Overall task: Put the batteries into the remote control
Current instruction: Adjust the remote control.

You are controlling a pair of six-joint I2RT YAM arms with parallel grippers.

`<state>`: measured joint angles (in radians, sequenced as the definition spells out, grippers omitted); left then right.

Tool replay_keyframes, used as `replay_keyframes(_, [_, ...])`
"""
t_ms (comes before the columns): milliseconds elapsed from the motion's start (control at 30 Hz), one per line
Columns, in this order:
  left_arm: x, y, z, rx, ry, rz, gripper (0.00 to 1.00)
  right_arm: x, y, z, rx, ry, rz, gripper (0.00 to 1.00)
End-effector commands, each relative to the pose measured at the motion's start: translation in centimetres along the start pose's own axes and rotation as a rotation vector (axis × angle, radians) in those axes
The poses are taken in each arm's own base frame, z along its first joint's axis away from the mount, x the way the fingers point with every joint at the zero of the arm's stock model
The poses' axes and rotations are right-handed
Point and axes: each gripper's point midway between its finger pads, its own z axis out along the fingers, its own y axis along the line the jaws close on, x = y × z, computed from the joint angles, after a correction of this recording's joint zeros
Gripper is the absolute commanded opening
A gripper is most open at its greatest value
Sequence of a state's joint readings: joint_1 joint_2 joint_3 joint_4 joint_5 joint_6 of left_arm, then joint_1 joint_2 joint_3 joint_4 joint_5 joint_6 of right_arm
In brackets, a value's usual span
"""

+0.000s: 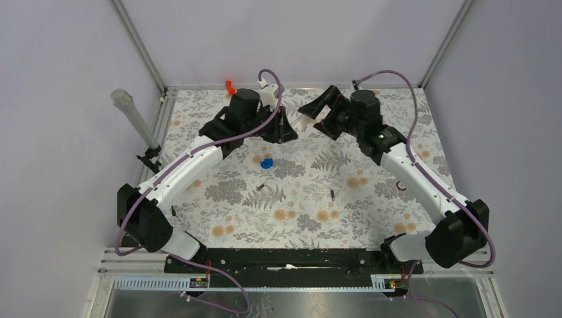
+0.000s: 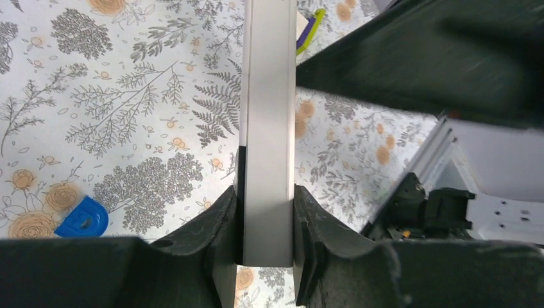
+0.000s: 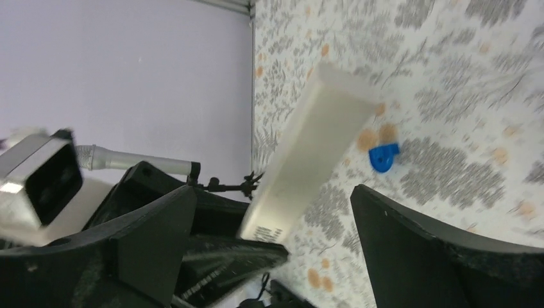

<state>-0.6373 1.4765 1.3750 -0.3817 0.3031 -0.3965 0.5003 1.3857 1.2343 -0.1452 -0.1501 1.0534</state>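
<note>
Grey and orange flowers cover the whole table (image 1: 371,218), and plain lilac walls (image 1: 298,40) with metal corner posts close it on three sides. The left gripper (image 2: 266,218) is clamped on the remote control (image 2: 266,128), which stands out from between its fingers, above the print. The right gripper (image 3: 272,192) is spread wide, facing the remote's free end without gripping it. The batteries (image 1: 262,187) lie well behind both grippers, toward the arm bases, apart from each other. A blue piece (image 1: 266,162) lies just behind the left gripper.
</note>
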Motion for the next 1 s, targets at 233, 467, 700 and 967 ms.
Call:
replay_keyframes(233, [-2.6, -4.6, -8.9, 0.5, 0.1, 0.033, 0.0, -1.9, 6.2, -9.1, -0.584, 0.159, -0.624, 1.0])
replay_keyframes(467, [-2.4, -7.4, -11.8, 0.686, 0.128, 0.069, 0.0, 0.6, 7.7, -11.0, -0.789, 0.322, -0.699, 1.0])
replay_keyframes(700, [-2.8, -8.0, -12.5, 0.721, 0.121, 0.092, 0.0, 3.7, 8.8, -11.7, -0.891, 0.471, -0.686, 0.79])
replay_keyframes(967, [-3.3, -8.7, -13.3, 0.745, 0.107, 0.119, 0.0, 4.6, 9.0, -11.2, -0.905, 0.533, -0.661, 0.67])
